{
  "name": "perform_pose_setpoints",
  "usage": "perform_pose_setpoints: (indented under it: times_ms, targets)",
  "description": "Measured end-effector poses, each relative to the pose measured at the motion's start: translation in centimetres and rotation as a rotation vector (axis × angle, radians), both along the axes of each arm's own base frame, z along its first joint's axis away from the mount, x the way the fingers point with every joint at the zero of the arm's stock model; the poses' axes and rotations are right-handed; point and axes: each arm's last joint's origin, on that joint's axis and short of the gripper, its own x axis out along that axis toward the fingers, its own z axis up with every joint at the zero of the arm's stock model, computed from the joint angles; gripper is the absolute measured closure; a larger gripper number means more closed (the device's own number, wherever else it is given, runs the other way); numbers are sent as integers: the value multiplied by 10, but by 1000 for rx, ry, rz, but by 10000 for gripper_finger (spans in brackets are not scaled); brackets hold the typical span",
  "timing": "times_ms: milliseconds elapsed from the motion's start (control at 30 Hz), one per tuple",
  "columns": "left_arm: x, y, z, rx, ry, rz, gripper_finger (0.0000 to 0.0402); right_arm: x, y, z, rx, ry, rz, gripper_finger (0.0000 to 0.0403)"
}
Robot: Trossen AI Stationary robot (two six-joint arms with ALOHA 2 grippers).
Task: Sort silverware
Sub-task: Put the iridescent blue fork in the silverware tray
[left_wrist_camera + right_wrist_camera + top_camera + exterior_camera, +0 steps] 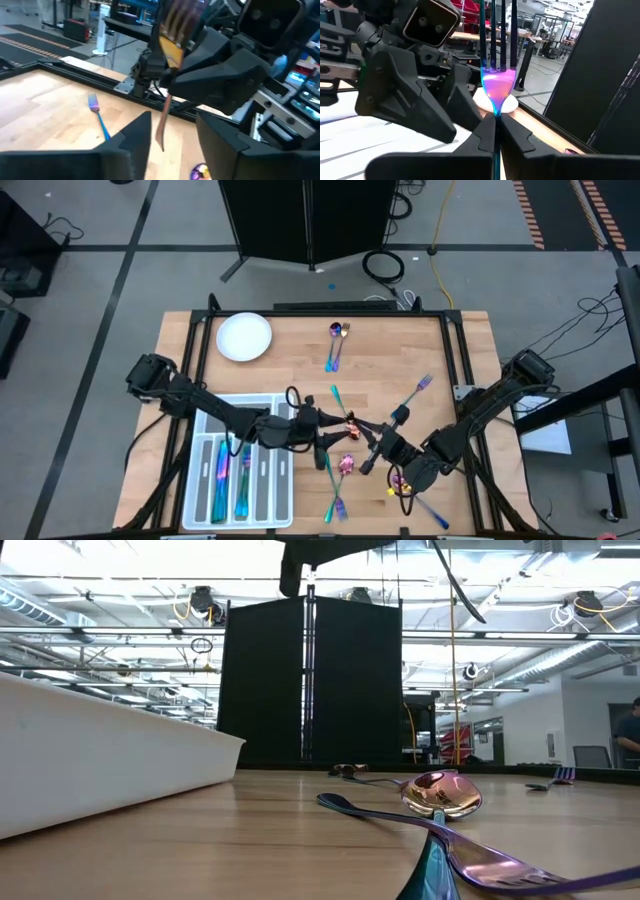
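Above the middle of the wooden table the two arms meet nose to nose. The right gripper is clamped tight on the neck of an iridescent fork, whose tines stand up past the fingers in the right wrist view, the pink-violet root just above the pinch. From the left wrist view that same fork hangs handle-down out of the right arm's gripper, facing the left gripper, whose fingers stand apart on either side of the handle without visibly touching it (so the fork sits with the right arm only, as far as can be seen). From above, the left gripper and right gripper are near each other over the table's front half, beside the translucent compartment tray, which holds a few rainbow pieces in its slots. The rest of the silverware is spread over the wood: a spoon and another piece near the far edge beside the white round plate, a fork lying alone to the right, also seen on the table past the left fingers, a pink-bowled spoon and teal-handled pieces toward the front. At table height the spoon's bowl lies beyond where its handle crosses a fork, with the tray's white wall on the left.
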Motion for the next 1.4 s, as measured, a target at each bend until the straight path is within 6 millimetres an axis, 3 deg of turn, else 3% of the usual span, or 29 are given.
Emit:
perform_pose_setpoints:
  times_ms: [200, 700, 1067, 1267, 1400]
  targets:
    - [0, 3, 1, -18, -12, 100, 193, 0, 0, -1, -10, 11, -3, 403]
    - [-1, 4, 10, -6, -96, 137, 191, 5, -9, -2, -20, 21, -34, 403]
    - [4, 18, 13, -29, -123, 178, 191, 12, -15, -2, 11, 28, 14, 403]
    - [5, 22, 12, -45, -125, 192, 200, 12, -15, -2, 7, 29, 9, 403]
    - [5, 22, 12, -45, -125, 193, 244, 12, -15, -2, 4, 31, 8, 403]
